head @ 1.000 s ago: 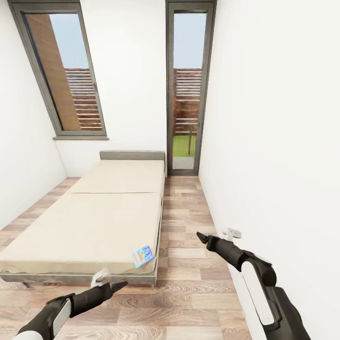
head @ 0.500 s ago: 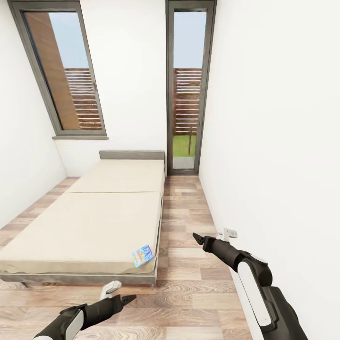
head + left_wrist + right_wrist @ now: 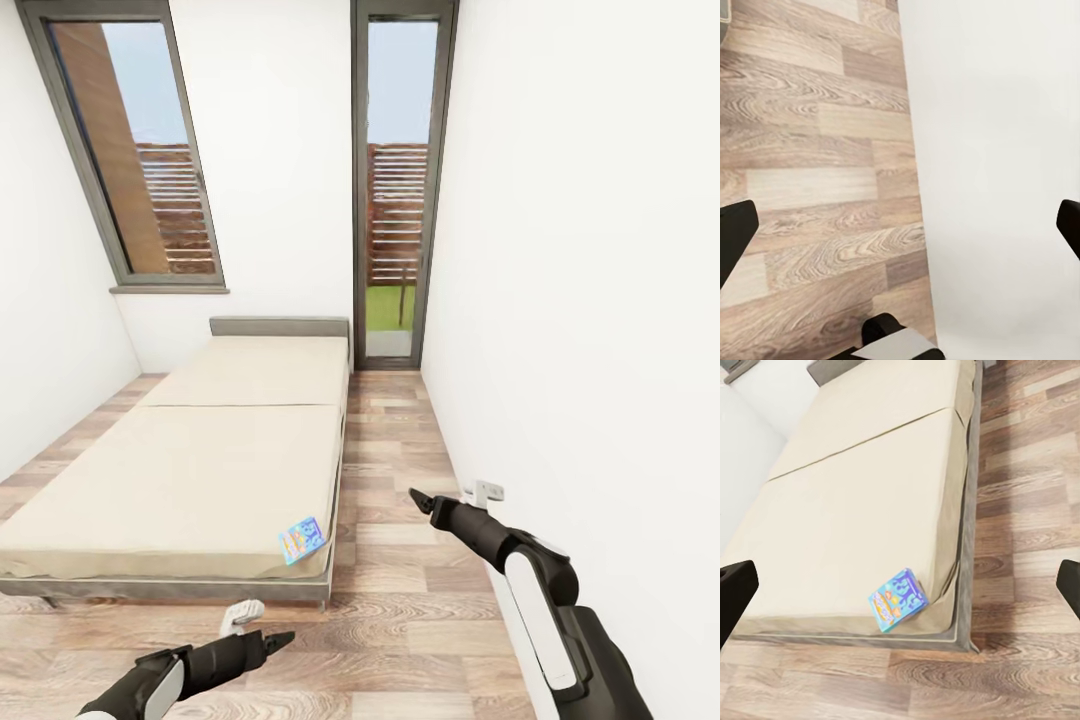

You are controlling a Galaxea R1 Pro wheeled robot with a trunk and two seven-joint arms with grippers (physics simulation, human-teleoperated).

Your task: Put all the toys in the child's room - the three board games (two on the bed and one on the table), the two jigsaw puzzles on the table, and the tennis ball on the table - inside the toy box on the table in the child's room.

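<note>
The left gripper (image 3: 268, 636) has dropped lower and the right gripper (image 3: 420, 497) edged forward — both spread wide, empty. One board game (image 3: 302, 541) lies at the bed (image 3: 180, 480) corner, within reach next.

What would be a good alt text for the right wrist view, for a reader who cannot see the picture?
A small blue board game with a colourful cover lies at the near corner of a cream-beige bed, close to its edge. A wood-plank floor runs alongside the bed, and the right gripper's dark fingertips stand wide apart at the picture's two sides.
</note>
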